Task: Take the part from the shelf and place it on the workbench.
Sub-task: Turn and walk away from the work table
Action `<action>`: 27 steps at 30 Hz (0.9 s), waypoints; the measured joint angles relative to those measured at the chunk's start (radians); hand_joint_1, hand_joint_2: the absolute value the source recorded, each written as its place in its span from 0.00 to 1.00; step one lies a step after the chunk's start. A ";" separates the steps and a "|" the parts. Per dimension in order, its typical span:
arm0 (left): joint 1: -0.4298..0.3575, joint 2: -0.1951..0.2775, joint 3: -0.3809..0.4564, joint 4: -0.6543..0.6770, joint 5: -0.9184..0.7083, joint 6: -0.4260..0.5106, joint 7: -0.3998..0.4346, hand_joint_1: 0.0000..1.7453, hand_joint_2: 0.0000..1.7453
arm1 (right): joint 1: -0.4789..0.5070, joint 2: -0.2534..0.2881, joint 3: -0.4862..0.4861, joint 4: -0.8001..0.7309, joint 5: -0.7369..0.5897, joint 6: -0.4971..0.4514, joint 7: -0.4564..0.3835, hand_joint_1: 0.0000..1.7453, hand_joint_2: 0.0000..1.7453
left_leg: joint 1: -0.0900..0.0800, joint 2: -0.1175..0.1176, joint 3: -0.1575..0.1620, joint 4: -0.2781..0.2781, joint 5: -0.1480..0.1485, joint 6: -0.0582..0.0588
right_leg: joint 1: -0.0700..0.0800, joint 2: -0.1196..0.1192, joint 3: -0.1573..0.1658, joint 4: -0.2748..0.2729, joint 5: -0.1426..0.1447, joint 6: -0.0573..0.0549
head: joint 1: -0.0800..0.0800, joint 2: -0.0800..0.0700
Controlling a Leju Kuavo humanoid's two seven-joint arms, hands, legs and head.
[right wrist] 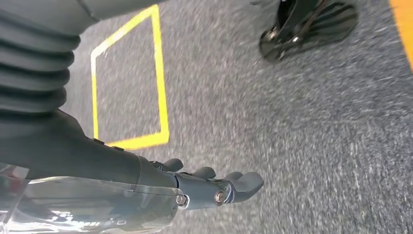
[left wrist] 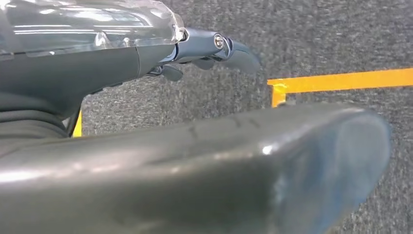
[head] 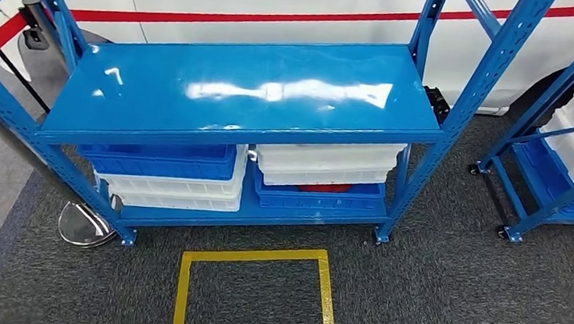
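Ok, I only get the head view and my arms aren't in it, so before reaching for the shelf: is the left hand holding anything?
Observer: No, the left hand holds nothing; it hangs over grey carpet.
Operator: And the right one?
Observer: The right hand holds nothing either, its fingers apart.
Operator: Where is it hanging?
Observer: Above the carpet, beside a yellow tape square on the floor.

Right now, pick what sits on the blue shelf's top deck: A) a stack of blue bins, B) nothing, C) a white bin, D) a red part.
B: the top deck of the blue shelf is bare and glossy, while the white bins and blue bins sit on the lower deck.
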 joint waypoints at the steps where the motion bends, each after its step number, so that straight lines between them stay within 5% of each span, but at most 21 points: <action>1: 0.001 0.000 0.002 0.000 0.000 0.000 0.000 0.00 0.00 | 0.002 0.001 -0.001 0.000 0.003 -0.001 -0.001 0.00 0.25 | 0.001 0.000 0.005 -0.060 0.056 0.003 | -0.002 0.004 0.013 -0.001 -0.011 0.003 | 0.000 0.000; 2: 0.001 0.000 0.004 0.000 0.000 0.001 0.000 0.00 0.00 | 0.004 0.001 -0.001 0.000 0.007 -0.004 0.000 0.00 0.00 | 0.000 0.001 0.009 -0.109 0.106 0.006 | -0.003 0.007 0.025 -0.002 -0.021 0.008 | 0.000 0.000; 4: 0.000 0.000 0.006 0.000 -0.002 0.001 0.000 0.00 0.00 | 0.008 0.004 -0.001 0.000 0.015 -0.012 0.000 0.00 0.00 | -0.008 0.001 0.014 -0.161 0.160 0.019 | -0.004 0.011 0.043 -0.007 -0.037 0.023 | -0.002 0.000; 9: -0.004 0.000 0.008 -0.003 -0.007 0.001 0.000 0.00 0.00 | 0.005 0.006 -0.001 0.000 0.023 -0.025 0.000 0.00 0.00 | -0.010 -0.006 0.072 -0.203 0.159 0.057 | -0.005 -0.003 0.061 0.037 -0.036 0.056 | -0.003 0.000; 12: -0.006 0.001 0.008 -0.005 -0.010 0.003 0.000 0.00 0.00 | -0.002 0.006 -0.001 0.000 0.027 -0.029 0.000 0.00 0.00 | -0.011 -0.005 0.108 -0.226 0.151 0.070 | -0.003 -0.018 -0.046 0.195 -0.103 0.057 | -0.002 0.000; 14: -0.004 0.000 0.008 -0.006 -0.014 0.004 0.000 0.00 0.00 | 0.000 0.006 -0.001 0.000 0.029 -0.031 0.000 0.00 0.00 | -0.012 -0.007 0.125 -0.231 0.138 0.072 | -0.002 -0.019 -0.116 0.251 -0.135 0.058 | -0.001 0.000; 16: 0.000 -0.001 0.008 -0.006 -0.016 0.005 0.000 0.00 0.00 | 0.005 0.006 -0.001 0.000 0.030 -0.032 0.000 0.00 0.00 | -0.013 -0.010 0.150 -0.231 0.119 0.071 | 0.002 -0.019 -0.134 0.192 -0.083 0.053 | -0.001 0.000; 18: 0.001 -0.003 0.008 -0.006 -0.016 0.006 0.000 0.00 0.00 | 0.009 0.006 -0.001 -0.001 0.030 -0.032 0.000 0.00 0.00 | -0.016 -0.010 0.173 -0.228 0.096 0.066 | 0.012 -0.023 -0.134 0.079 0.030 0.036 | -0.001 0.000; 20: -0.002 -0.005 0.009 -0.006 -0.017 0.009 0.002 0.00 0.00 | 0.011 0.005 -0.001 -0.001 0.031 -0.033 0.001 0.00 0.00 | -0.021 -0.011 0.186 -0.225 0.072 0.057 | 0.020 -0.023 -0.138 0.017 0.097 0.023 | -0.002 0.000; 24: -0.005 -0.004 0.010 -0.008 -0.020 0.018 0.001 0.00 0.00 | 0.009 0.009 -0.001 -0.001 0.032 -0.033 0.002 0.00 0.00 | -0.025 -0.013 0.193 -0.181 0.057 0.038 | 0.011 -0.019 -0.113 -0.002 0.100 0.006 | -0.004 0.000; 27: -0.009 -0.003 0.010 -0.008 -0.021 0.019 0.000 0.00 0.00 | 0.005 0.010 -0.001 -0.002 0.034 -0.033 0.002 0.00 0.00 | -0.014 -0.013 0.100 -0.024 -0.017 0.019 | 0.009 -0.019 -0.096 -0.010 0.088 -0.005 | -0.010 0.000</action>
